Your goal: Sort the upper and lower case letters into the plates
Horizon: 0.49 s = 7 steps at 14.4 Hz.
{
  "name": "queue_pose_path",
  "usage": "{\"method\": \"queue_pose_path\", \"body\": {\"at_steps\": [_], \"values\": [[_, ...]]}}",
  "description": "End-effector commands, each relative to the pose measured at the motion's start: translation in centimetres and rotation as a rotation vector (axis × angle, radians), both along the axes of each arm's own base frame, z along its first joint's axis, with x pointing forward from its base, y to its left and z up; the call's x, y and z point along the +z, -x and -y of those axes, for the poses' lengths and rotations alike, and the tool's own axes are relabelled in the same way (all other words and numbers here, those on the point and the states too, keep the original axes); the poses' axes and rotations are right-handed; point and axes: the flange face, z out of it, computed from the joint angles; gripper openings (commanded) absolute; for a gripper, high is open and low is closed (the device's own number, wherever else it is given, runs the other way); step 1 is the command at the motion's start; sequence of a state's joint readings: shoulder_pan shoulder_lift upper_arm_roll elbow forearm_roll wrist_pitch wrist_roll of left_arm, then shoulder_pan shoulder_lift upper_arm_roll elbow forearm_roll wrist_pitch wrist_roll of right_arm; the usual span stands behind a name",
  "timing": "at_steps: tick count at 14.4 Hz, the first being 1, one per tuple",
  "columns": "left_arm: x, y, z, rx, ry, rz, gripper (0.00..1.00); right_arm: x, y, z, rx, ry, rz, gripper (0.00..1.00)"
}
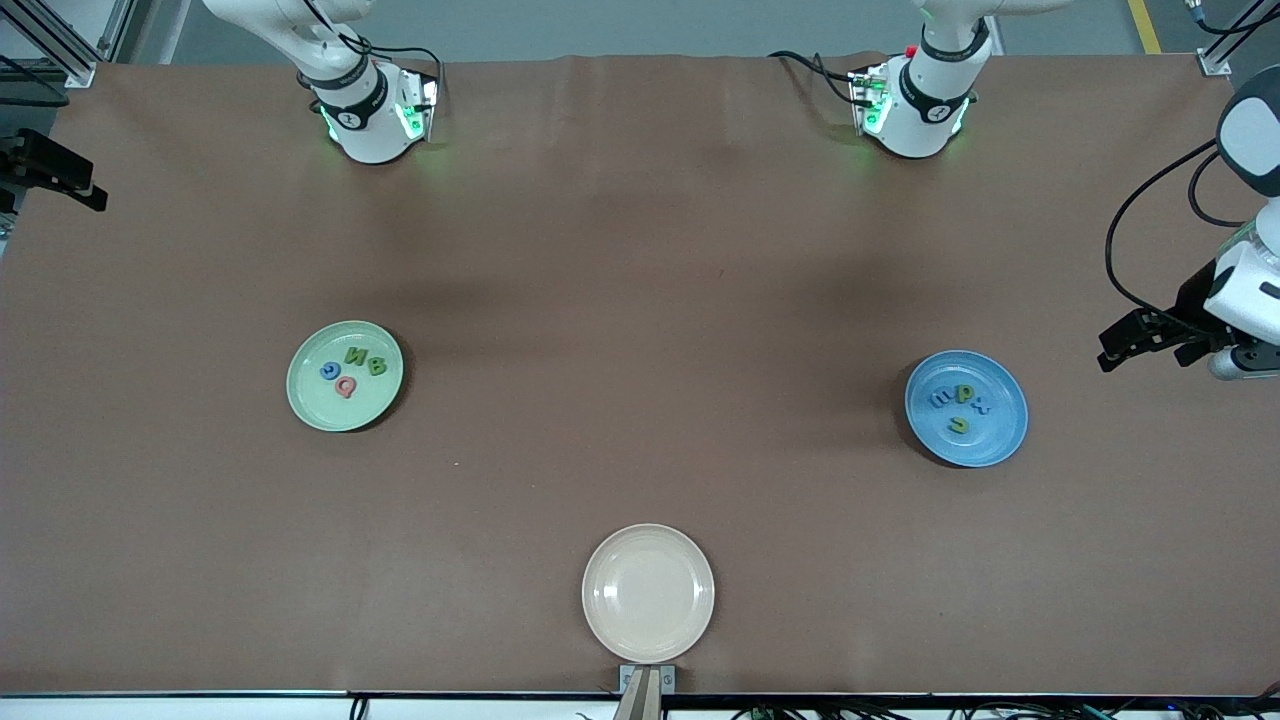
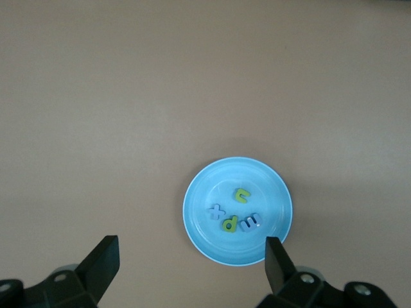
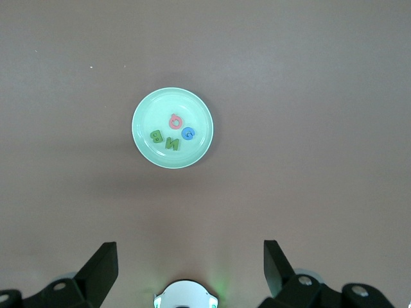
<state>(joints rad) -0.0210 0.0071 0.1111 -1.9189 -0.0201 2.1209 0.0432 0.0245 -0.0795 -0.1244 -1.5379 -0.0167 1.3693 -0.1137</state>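
Observation:
The pale green plate (image 1: 345, 410) lies toward the right arm's end and holds a green N and B, a blue letter and a red letter. It also shows in the right wrist view (image 3: 148, 106). The blue plate (image 1: 1005, 425) lies toward the left arm's end and holds a blue m and x, a green p and a yellow-green c. It also shows in the left wrist view (image 2: 205, 186). My left gripper (image 2: 191, 244) is open and empty, high over the table by the blue plate. My right gripper (image 3: 190, 246) is open and empty, high over its own base (image 3: 186, 296).
A cream-beige plate (image 1: 648, 593) lies bare at the table's edge nearest the front camera. A white and black device with cables (image 1: 1235, 300) stands at the left arm's end of the table. Brown table surface (image 1: 640, 300) lies between the plates.

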Motion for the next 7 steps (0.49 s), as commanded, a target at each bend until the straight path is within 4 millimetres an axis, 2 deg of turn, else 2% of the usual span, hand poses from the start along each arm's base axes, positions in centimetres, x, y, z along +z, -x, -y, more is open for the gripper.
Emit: {"method": "queue_pose_path", "body": {"at_steps": [1,5,7], "values": [[3.6,1.7,2.2,-0.051,0.011,0.019,1.00,0.3,0.2,-0.3,0.001,-0.011,0.007,1.00],[7.1,2.0,4.3,-0.092,0.008,-0.056,1.00,0.4,0.3,-0.3,0.001,-0.009,0.010,1.00],[9.0,2.0,4.2,-0.095,0.007,-0.049,1.00,0.3,0.2,-0.3,0.001,-0.009,0.009,1.00]]}}
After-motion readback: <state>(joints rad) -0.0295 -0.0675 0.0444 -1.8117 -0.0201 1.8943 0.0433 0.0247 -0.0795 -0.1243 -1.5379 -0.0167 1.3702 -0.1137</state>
